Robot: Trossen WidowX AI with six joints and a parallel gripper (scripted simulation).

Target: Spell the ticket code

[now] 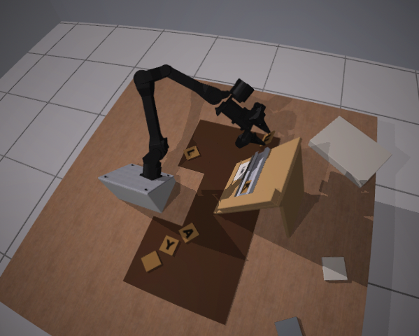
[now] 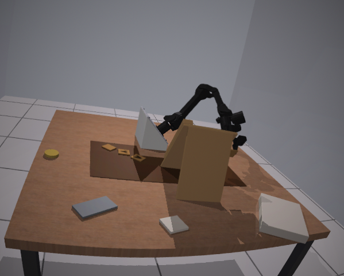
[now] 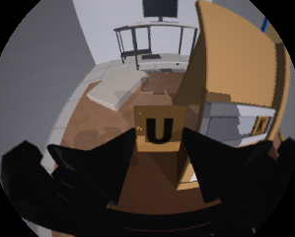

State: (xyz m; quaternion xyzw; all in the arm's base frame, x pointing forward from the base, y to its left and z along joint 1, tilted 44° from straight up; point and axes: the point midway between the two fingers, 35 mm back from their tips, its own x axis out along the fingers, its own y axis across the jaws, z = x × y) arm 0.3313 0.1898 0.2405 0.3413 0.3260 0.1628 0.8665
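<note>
My gripper (image 1: 264, 138) (image 3: 159, 130) is shut on a tan tile marked U (image 1: 267, 137) (image 3: 159, 128) (image 2: 233, 152). It holds the tile just off the far end of the tilted tan board (image 1: 280, 169) (image 2: 203, 166) (image 3: 233, 59). The grey letter rail (image 1: 254, 169) (image 3: 226, 121) runs along the board's face with one tile (image 1: 247, 185) (image 3: 260, 125) in it. A white ticket (image 1: 243, 167) sits beside the rail; its print is too small to read. Loose tiles L (image 1: 192, 152), A (image 1: 189, 232), Y (image 1: 169, 245) and a blank one (image 1: 151, 260) lie on the dark mat (image 1: 187, 285).
The arm's grey base (image 1: 138, 186) (image 2: 148, 133) stands left of the board. A white box (image 1: 348, 150) (image 2: 281, 218) lies at the right edge. A small white pad (image 1: 334, 268) (image 2: 174, 224), a grey slab (image 2: 94, 206) (image 1: 288, 326) and a yellow disc (image 2: 51, 153) lie on the table.
</note>
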